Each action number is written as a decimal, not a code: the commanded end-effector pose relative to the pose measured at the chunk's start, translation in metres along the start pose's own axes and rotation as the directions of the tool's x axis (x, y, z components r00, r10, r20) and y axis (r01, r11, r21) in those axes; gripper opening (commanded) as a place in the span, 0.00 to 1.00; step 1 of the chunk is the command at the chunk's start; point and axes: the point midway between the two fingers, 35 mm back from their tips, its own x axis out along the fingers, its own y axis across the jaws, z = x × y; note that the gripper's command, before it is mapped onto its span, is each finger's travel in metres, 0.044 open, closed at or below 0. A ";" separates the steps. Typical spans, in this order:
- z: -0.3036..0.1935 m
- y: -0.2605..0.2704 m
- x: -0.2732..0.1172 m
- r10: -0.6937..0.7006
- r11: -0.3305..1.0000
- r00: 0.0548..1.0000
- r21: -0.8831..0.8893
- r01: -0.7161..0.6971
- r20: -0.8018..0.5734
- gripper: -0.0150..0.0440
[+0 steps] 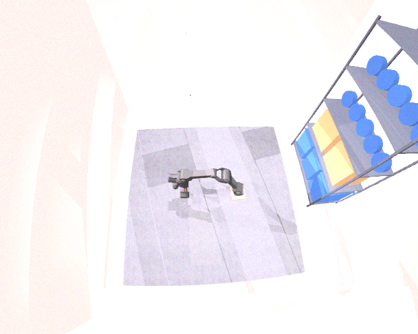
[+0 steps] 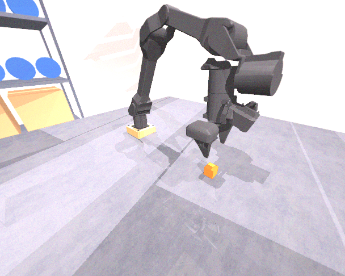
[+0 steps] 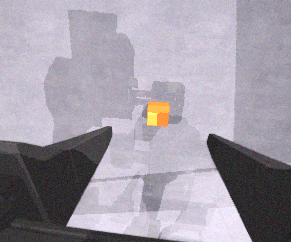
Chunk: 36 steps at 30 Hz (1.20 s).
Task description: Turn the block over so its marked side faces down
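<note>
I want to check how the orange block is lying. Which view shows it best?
The exterior view: the block rests on the table, apart from the open jaws above. The wrist view shows it small and blurry; the top view hides it under the arm.

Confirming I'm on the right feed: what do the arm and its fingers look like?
The arm is matte dark grey throughout, built of blocky angular links with a drum-shaped wrist housing, mounted on a pale yellow base plate. The fingers are dark, tapering wedges. No cables or markings show.
</note>
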 end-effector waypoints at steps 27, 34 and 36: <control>-0.002 0.000 0.059 -0.004 1.000 0.998 -0.005 0.003 -0.060 1.00; -0.003 0.000 0.071 -0.003 1.000 0.998 -0.005 0.003 -0.060 1.00; -0.003 0.000 0.074 -0.003 1.000 0.998 -0.005 0.003 -0.060 1.00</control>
